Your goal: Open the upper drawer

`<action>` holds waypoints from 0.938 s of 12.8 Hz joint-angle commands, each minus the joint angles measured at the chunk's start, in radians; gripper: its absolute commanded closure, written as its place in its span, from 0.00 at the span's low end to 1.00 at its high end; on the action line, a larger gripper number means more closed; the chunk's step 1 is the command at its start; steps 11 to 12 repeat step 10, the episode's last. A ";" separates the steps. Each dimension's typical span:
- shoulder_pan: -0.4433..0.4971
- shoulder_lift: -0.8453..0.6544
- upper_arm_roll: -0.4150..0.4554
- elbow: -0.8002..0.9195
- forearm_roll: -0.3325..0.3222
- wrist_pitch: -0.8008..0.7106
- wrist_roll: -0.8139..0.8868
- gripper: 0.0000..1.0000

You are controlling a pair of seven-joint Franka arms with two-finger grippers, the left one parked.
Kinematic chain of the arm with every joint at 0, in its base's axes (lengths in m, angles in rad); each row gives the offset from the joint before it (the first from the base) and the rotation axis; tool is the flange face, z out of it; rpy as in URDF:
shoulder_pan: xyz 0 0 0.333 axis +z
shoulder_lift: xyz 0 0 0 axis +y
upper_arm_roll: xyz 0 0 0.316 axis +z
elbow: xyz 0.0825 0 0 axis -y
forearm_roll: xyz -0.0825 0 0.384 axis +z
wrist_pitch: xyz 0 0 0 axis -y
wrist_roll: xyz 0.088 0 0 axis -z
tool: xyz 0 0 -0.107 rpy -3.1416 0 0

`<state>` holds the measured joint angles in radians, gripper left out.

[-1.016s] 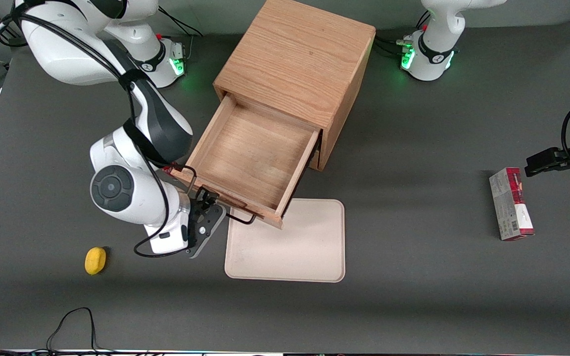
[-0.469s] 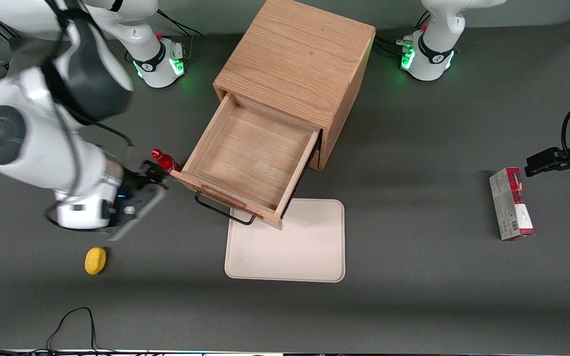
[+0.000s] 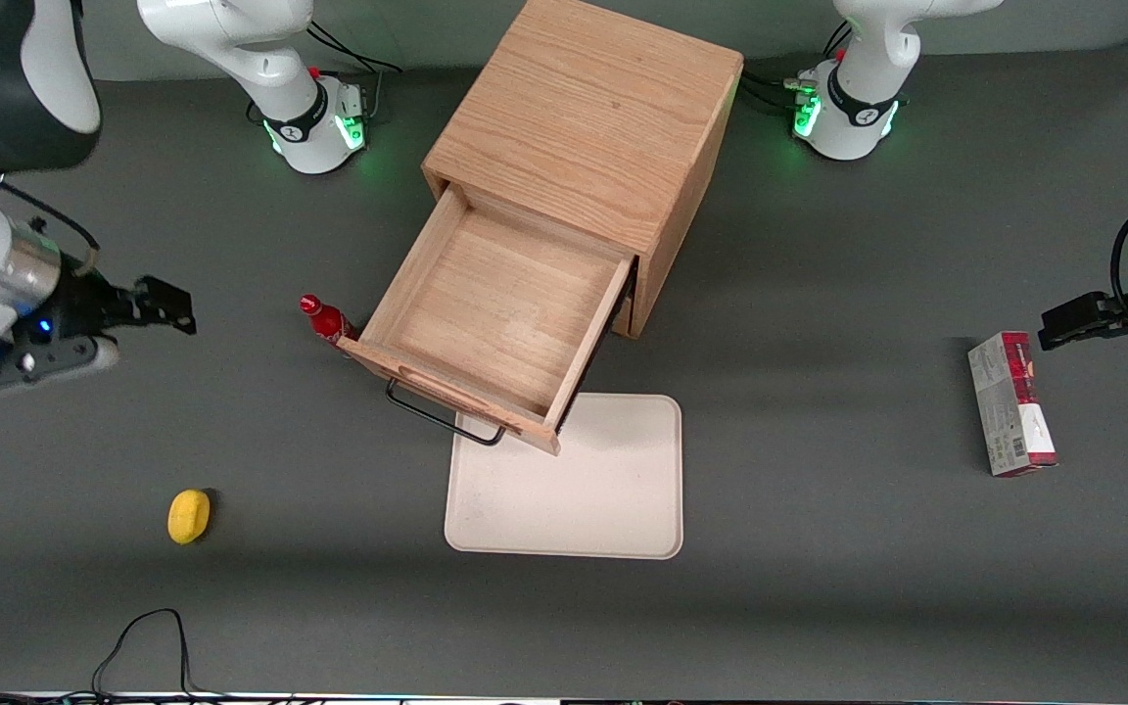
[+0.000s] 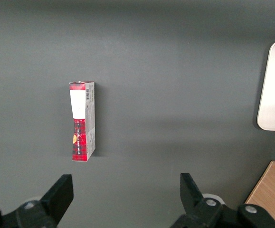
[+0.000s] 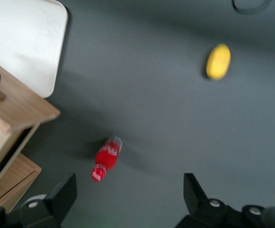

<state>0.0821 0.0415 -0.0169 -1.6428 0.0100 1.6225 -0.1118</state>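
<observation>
The wooden cabinet [image 3: 588, 147] has its upper drawer [image 3: 495, 313] pulled well out over the cream tray [image 3: 574, 490]. The tool [image 3: 158, 304], fingers spread and empty, hangs toward the working arm's end. Task looks done; only parking remains.

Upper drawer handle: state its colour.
Black, a thin wire handle on the upper drawer, clearest in the front view. The gripper is away, open.

Even, soft overhead light, faint shadows on the table; the right wrist view is motion-blurred.
</observation>
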 commanded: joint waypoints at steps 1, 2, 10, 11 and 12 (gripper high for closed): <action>0.013 -0.130 -0.040 -0.098 0.009 -0.024 0.078 0.00; 0.013 -0.138 -0.041 -0.100 -0.002 -0.032 0.140 0.00; 0.013 -0.117 -0.041 -0.074 -0.022 -0.009 0.261 0.00; 0.013 -0.117 -0.041 -0.074 -0.022 -0.009 0.261 0.00; 0.013 -0.117 -0.041 -0.074 -0.022 -0.009 0.261 0.00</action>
